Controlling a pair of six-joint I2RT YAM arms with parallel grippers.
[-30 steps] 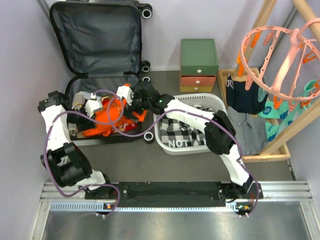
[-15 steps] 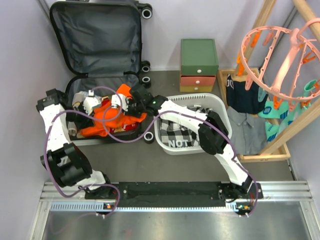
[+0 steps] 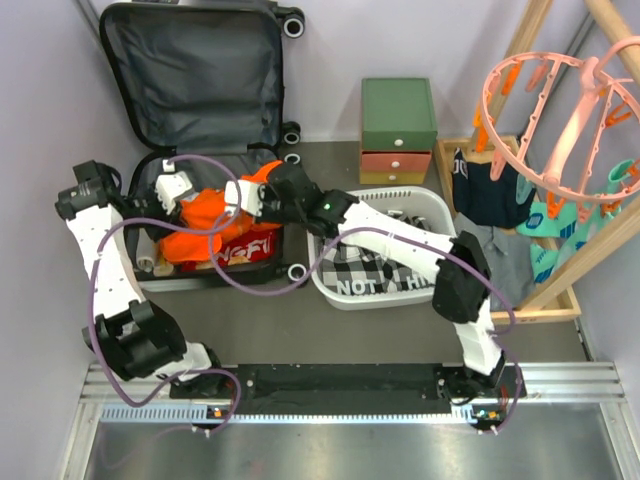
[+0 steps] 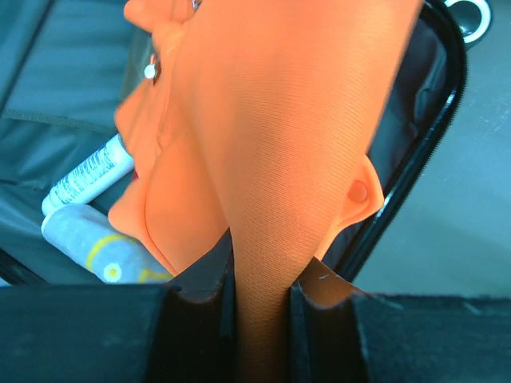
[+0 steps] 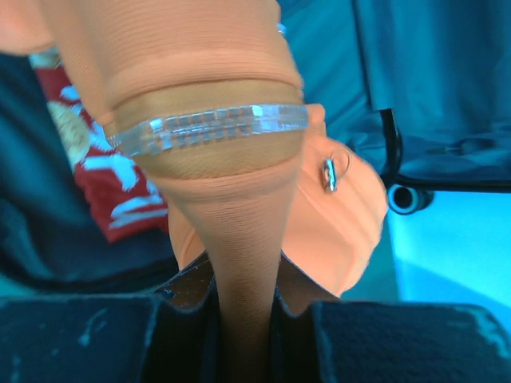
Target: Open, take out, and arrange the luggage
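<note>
Legible: "NOT", white letters on checked cloth (image 3: pixel 365 272) inside white laundry basket (image 3: pixel 441 214). White lettering on red cloth (image 3: pixel 246 252) and print on tubes (image 4: pixel 89 174) too small to read. Luggage (image 3: pixel 190 80) at far left, open, lid propped up against wall, base flat just beside basket. In base: orange garment (image 3: pixel 205 214), red cloth, tubes. Left gripper (image 4: pixel 262 297) clamped on fold of orange garment. Right gripper (image 5: pixel 243 289) pinching another part of same garment. Green-and-orange drawer box (image 3: pixel 398 130) behind basket.

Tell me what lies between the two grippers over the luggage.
An orange garment, pinched by the left gripper and the right gripper, spans the gap above the open luggage; the top view shows it.
</note>
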